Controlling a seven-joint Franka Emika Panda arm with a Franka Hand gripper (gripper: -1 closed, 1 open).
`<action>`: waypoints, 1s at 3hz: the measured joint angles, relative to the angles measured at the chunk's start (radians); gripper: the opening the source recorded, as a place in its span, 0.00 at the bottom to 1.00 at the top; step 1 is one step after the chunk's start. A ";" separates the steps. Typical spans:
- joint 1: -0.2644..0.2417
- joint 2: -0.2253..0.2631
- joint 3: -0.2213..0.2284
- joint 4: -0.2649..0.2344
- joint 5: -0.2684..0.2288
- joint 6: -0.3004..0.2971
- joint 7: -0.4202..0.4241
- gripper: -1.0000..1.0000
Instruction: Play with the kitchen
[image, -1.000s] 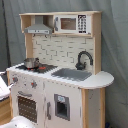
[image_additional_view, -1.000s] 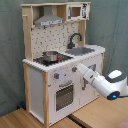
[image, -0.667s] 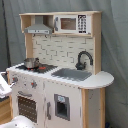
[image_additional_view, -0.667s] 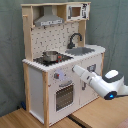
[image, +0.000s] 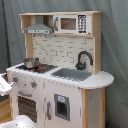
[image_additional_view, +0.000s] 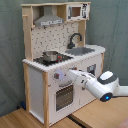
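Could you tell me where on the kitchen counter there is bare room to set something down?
The rounded counter end beyond the sink is bare. The stovetop holds the pot, with little room. The arm crowds the front.

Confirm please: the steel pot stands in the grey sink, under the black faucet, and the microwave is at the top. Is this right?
Not quite. The steel pot stands on the stovetop, beside the grey sink, as the second exterior view shows. The black faucet and the microwave are as you say.
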 joint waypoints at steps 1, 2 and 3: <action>-0.041 -0.002 0.021 0.040 0.000 0.030 -0.094 1.00; -0.071 -0.003 0.035 0.053 0.000 0.083 -0.183 1.00; -0.086 -0.003 0.034 0.053 0.000 0.141 -0.266 1.00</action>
